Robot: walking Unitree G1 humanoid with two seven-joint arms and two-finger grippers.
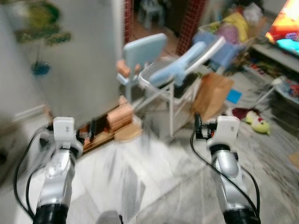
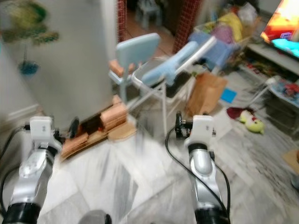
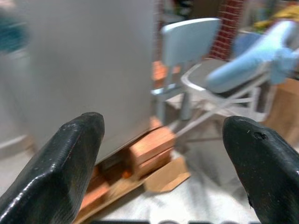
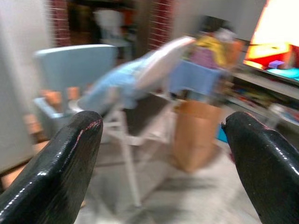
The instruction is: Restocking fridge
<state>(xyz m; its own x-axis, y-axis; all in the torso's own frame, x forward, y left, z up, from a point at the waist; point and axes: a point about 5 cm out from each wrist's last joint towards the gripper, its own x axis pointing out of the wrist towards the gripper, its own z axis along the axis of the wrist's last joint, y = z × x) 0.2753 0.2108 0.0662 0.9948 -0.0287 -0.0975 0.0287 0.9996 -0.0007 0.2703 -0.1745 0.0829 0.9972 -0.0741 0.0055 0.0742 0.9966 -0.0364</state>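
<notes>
The grey fridge point(image 1: 79, 60) rises ahead on my left, its door closed, with magnets point(image 1: 42, 28) on the front. It rests on wooden blocks point(image 1: 119, 116). A brown paper bag point(image 1: 212, 95) stands on the floor ahead to the right. My left gripper point(image 3: 163, 126) is held out low in front of the fridge's base, open and empty. My right gripper point(image 4: 161, 123) is also open and empty, facing the paper bag point(image 4: 198, 133). The whole scene is motion-blurred.
A light blue chair point(image 1: 145, 51) and a white folding frame with a blue cushion point(image 1: 187, 65) stand right of the fridge. A plush toy point(image 1: 259, 123) and clutter lie on the marble floor point(image 1: 154, 177) at right, below a lit screen point(image 1: 285, 25).
</notes>
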